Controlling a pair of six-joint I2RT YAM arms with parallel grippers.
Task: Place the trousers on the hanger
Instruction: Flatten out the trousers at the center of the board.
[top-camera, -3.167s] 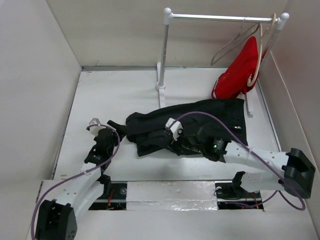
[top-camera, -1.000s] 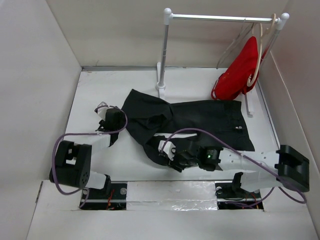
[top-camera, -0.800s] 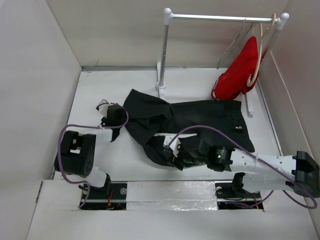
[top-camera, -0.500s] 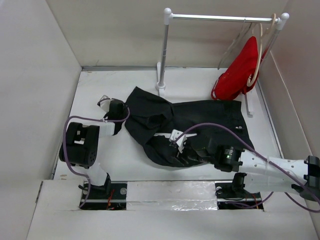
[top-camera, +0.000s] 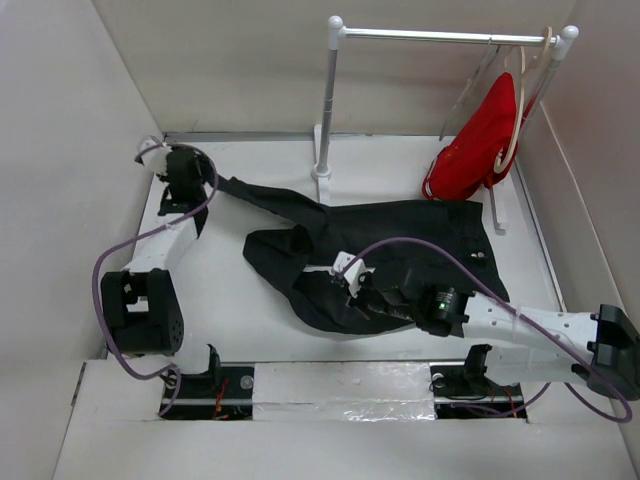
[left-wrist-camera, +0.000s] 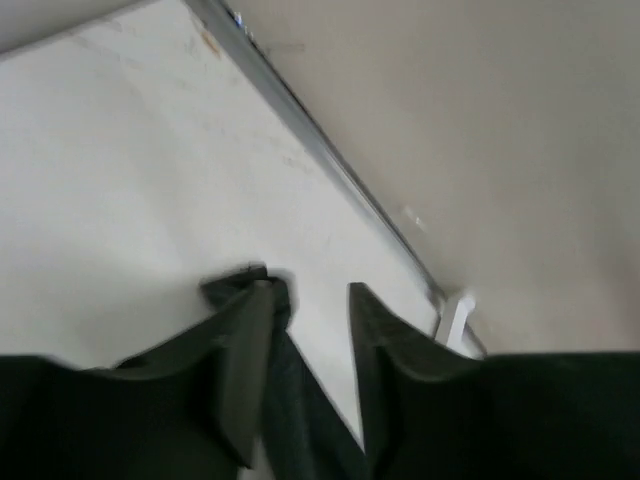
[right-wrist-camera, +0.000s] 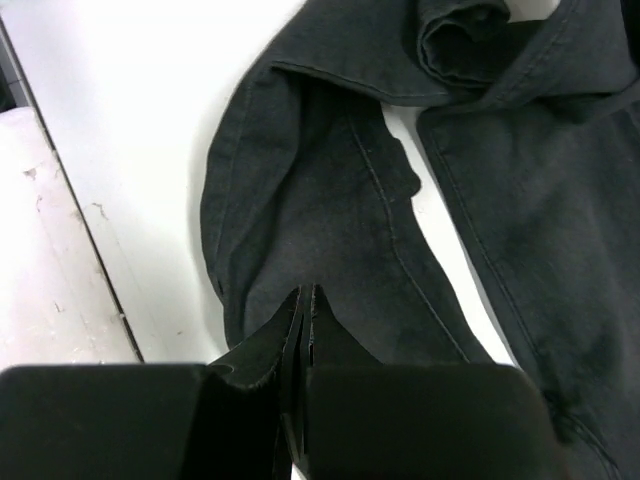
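Observation:
The black trousers (top-camera: 400, 235) lie crumpled across the middle of the table. One leg is stretched out towards the back left corner. My left gripper (top-camera: 198, 180) is at the end of that leg. In the left wrist view its jaws (left-wrist-camera: 308, 290) stand apart with white table between them, and a strip of the trousers (left-wrist-camera: 300, 400) clings to the left finger. My right gripper (top-camera: 352, 297) is shut, its tips (right-wrist-camera: 307, 290) above the near fold of the trousers (right-wrist-camera: 330, 200). It has not pinched any cloth. The thin pale grey hanger (top-camera: 468, 92) hangs on the rail at the back right.
A white rack post (top-camera: 325, 100) stands at the back middle, carrying the rail (top-camera: 450, 36). A red garment (top-camera: 480, 135) on a beige hanger (top-camera: 515, 110) hangs beside the grey one. Side walls close in on both sides, and the left gripper is near the left wall.
My left arm has swung from mid-left to the back left corner, dragging one trouser leg out straight, and its jaws have narrowed. My right gripper has shut above the near fold.

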